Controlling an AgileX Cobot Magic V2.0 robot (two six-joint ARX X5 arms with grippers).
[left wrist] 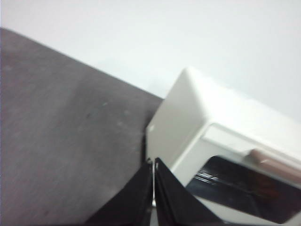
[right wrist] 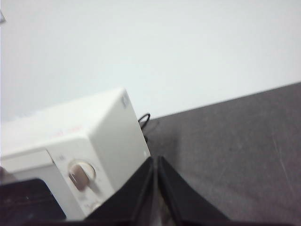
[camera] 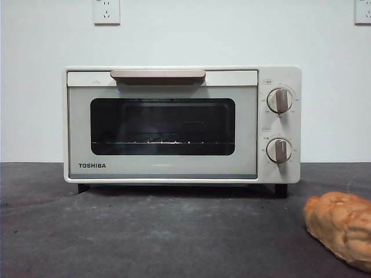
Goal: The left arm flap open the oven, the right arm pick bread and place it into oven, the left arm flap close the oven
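Tools: left [left wrist: 153,162], right [right wrist: 155,160] closed | oven [camera: 174,124] shut | bread [camera: 342,226] (front view only)

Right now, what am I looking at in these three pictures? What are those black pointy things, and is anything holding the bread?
These come from a robot with two arms at a table. One camera sits low in front; it shows a cream toaster oven with its door shut, and a bumpy golden bread lying on the dark table in front of it, off to one side. The other two cameras ride on the arms' wrists. The black pointy things are each arm's fingers: the left gripper near one end of the oven, the right gripper near the end with the knobs. Both are pressed shut and hold nothing. Nobody touches the bread yet.
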